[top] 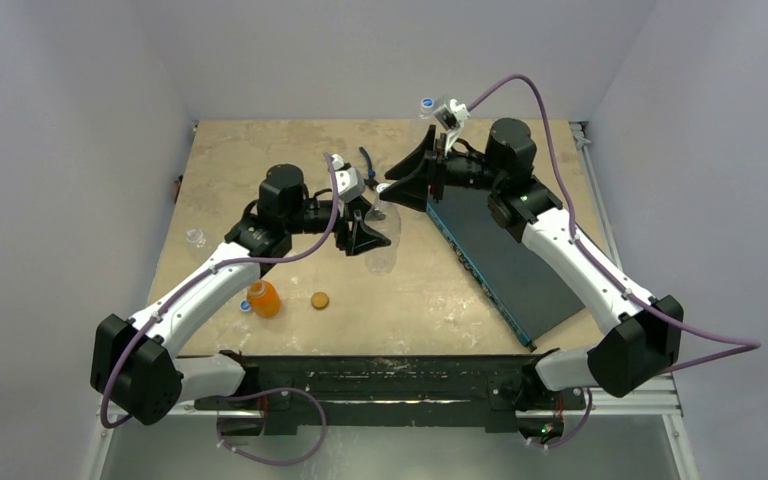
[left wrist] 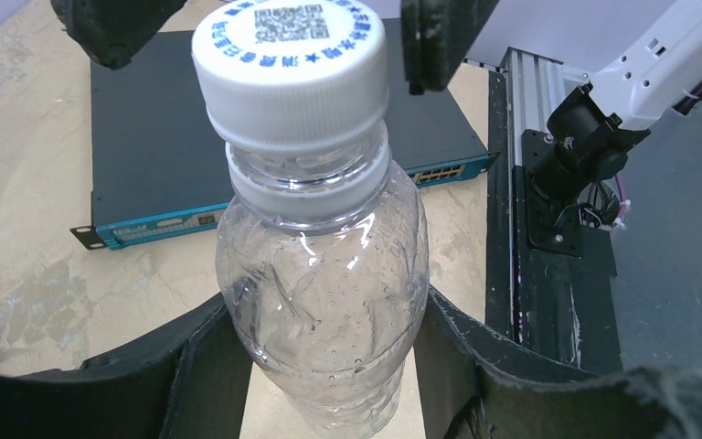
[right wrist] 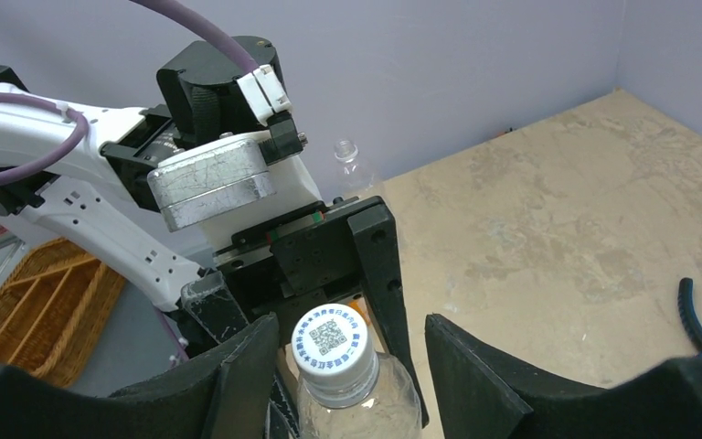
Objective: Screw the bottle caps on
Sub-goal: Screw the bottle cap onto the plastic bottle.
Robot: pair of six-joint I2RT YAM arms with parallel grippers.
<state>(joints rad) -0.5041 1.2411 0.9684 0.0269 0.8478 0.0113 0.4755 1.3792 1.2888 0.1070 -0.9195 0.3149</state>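
A clear bottle (left wrist: 324, 274) is held across its body, my left gripper (left wrist: 329, 366) shut on it; from above the pair shows at mid-table (top: 365, 235). A white cap with blue print (left wrist: 290, 64) sits on the bottle's neck. My right gripper (right wrist: 352, 366) is open and straddles that cap (right wrist: 331, 343): the left finger (right wrist: 238, 375) is close beside it and the right finger (right wrist: 475, 375) stands well apart. A squat orange bottle (top: 265, 298), a flat orange-brown cap (top: 320, 299) and a small blue cap (top: 245, 306) lie near the left arm.
A dark flat box with a blue front (top: 500, 260) lies under the right arm. Another clear, uncapped bottle (top: 196, 238) stands at the left. Blue-handled pliers (top: 367, 160) lie behind the grippers. A wicker basket (right wrist: 46, 293) sits off the table.
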